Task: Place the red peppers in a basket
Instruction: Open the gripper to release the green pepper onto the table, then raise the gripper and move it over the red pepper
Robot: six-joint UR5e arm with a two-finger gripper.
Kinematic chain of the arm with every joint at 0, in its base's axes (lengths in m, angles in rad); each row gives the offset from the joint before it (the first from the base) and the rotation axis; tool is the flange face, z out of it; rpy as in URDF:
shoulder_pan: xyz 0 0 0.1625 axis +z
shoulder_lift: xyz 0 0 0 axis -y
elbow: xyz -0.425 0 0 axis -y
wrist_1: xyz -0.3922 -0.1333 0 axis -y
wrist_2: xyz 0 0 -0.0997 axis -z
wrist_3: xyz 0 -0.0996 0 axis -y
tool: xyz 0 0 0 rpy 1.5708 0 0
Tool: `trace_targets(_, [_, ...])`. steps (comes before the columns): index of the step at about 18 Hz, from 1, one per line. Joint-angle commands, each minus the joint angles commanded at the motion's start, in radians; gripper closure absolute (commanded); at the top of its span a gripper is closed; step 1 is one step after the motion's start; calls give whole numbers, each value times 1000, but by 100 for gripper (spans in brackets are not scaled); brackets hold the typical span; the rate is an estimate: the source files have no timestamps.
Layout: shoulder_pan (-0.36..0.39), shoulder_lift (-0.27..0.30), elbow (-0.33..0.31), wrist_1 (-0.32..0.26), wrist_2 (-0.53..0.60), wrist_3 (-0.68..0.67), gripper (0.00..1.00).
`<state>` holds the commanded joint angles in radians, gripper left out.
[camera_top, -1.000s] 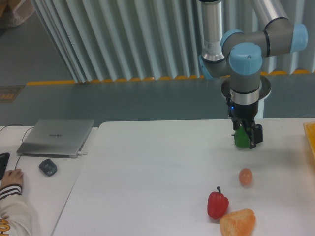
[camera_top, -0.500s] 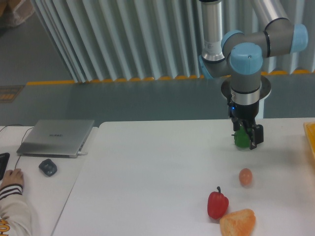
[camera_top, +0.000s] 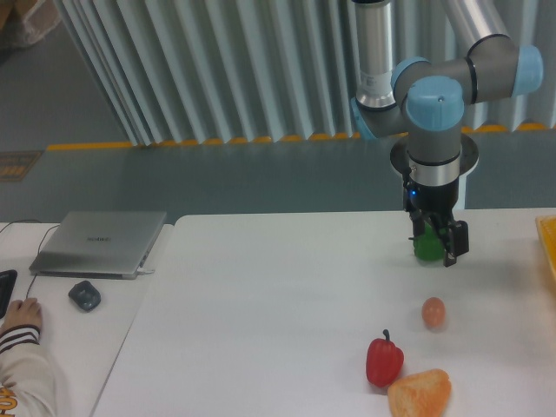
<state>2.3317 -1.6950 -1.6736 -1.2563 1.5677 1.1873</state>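
Camera view shows one white table (camera_top: 261,313) with one robot arm above it. On the table I count one red pepper (camera_top: 384,360), one green pepper (camera_top: 426,247), one small orange ball (camera_top: 433,312) and one orange bread-like piece (camera_top: 420,393). The red pepper stands upright near the front edge, touching the bread piece on its right. The gripper (camera_top: 433,243) is high over the green pepper, well apart from the red one; its jaws do not pinch the green pepper. One basket (camera_top: 549,243) shows only as a yellow strip at the right edge. One laptop (camera_top: 100,243), one mouse (camera_top: 84,295) and one hand (camera_top: 19,314) are at the left.
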Motion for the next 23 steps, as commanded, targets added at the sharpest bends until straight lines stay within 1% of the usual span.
trace_targets(5, [12,2,0,-5,-3,-5,0])
trace_targets(6, [12,2,-2,-6,-2,-32,0])
trace_targets(9, [8,-8,0,2,-6,-234,0])
trace_targets(10, [6,-11,2,12,-8,-267,0])
trace_targets(12, [6,-9,-3,34,-12,-282,0])
trace_targets(13, [6,-11,-5,35,-12,-323,0])
trace_targets(15, [5,-31,11,41,-12,-467,0])
trace_targets(16, [-3,-50,30,41,-14,-564,0])
trace_targets(17, [-20,-76,53,60,-15,-645,0])
trace_targets(18, [-35,-95,64,80,-15,-696,0])
trace_targets(20, [-61,-116,74,116,-14,-793,0])
trace_targets(23, [-100,-147,75,208,-12,-888,0])
